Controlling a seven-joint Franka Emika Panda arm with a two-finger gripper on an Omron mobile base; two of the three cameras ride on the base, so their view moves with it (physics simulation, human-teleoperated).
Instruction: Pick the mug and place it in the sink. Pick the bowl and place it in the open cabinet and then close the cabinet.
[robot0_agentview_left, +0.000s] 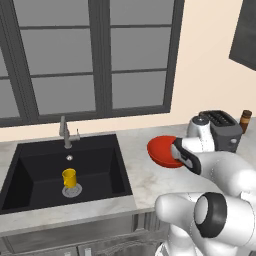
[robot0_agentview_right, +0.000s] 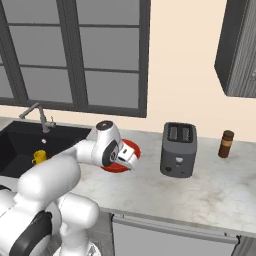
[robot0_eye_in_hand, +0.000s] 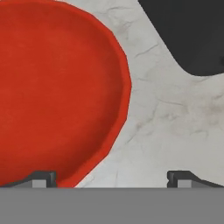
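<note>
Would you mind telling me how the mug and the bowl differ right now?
The mug is yellow, the bowl red. The mug is small and tall with a handle; the bowl is wider and shallow. The mug stands in the black sink at the drain; the bowl sits on the marble counter. Both are upright.

Both base views look down over the counter (robot0_agentview_left: 145, 175) (shared); the hand view hangs close above it.
</note>
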